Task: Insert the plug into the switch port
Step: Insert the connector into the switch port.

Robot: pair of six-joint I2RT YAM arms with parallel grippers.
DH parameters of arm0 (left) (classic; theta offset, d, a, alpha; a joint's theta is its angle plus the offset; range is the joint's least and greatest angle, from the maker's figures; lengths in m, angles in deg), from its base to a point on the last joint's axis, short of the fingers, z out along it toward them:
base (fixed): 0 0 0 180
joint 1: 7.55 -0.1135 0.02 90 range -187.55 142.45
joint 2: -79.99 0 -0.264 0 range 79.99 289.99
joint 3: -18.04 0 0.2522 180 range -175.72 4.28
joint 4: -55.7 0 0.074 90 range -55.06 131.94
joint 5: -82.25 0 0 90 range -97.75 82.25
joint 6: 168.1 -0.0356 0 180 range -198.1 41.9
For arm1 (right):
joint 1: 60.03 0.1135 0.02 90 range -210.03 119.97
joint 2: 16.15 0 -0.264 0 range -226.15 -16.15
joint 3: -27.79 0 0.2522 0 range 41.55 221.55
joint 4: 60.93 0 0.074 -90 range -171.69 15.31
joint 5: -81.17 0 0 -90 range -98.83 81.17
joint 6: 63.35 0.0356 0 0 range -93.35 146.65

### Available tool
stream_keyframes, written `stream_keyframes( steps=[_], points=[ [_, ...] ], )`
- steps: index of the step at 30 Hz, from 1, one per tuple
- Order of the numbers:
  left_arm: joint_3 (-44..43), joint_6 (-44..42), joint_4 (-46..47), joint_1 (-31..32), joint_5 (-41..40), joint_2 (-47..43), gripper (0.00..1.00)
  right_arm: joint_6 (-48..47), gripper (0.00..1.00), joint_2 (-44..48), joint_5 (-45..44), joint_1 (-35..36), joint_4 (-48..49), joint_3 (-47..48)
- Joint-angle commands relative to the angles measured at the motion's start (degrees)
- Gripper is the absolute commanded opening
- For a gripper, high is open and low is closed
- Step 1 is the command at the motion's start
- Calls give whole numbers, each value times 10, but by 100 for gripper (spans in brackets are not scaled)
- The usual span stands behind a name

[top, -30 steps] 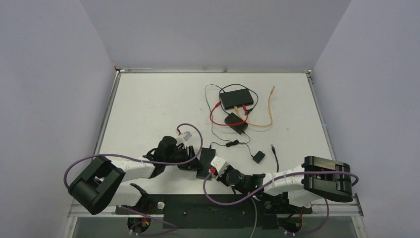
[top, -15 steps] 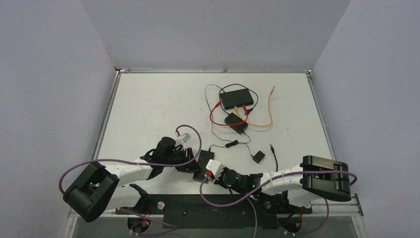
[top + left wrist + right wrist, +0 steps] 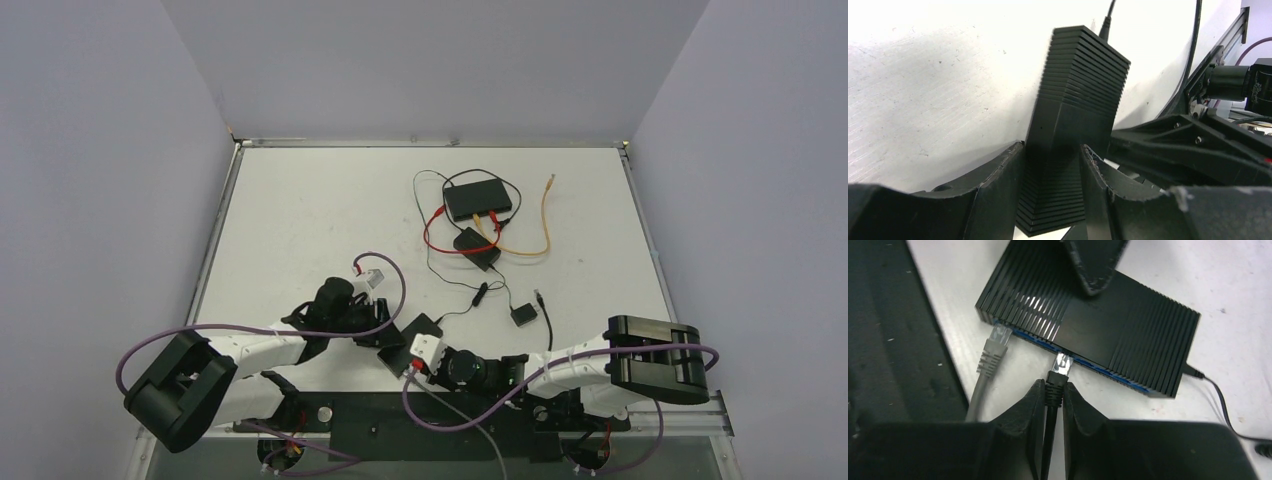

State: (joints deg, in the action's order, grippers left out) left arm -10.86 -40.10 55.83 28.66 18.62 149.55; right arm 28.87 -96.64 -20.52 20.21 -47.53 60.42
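From above, the black switch (image 3: 425, 327) lies between the left gripper (image 3: 392, 335) and the right gripper (image 3: 412, 360); in the left wrist view the left gripper is part open at the switch; in the right wrist view the right gripper pinches the plug (image 3: 1061, 363), its tip at the switch's ports.

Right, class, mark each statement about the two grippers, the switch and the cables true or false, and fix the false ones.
1. The right gripper grips the black cable just behind its clear plug. True.
2. The left gripper hangs open, clear of the switch. False: it is part open, one finger over the switch's top.
3. A grey cable has its plug at the switch's port side. True.
4. The orange cable lies in the right gripper. False: it lies far off, beside another black box.
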Motion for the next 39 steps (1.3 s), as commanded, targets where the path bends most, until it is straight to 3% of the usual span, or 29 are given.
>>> stream_keyframes(
  steps=[1,13,22,30,39],
  points=[
    [-14,6,41,15,58,-9,41,10,0,6,89,23,107,37],
    [2,23,53,18,62,-14,41,43,0,-19,0,24,124,51],
    [33,54,34,22,45,-75,40,70,0,-52,-48,22,131,68],
    [45,56,-28,22,23,-136,35,77,0,-52,-52,16,150,60],
    [74,79,-4,23,29,-138,30,83,0,-50,-36,5,180,52]
  ],
)
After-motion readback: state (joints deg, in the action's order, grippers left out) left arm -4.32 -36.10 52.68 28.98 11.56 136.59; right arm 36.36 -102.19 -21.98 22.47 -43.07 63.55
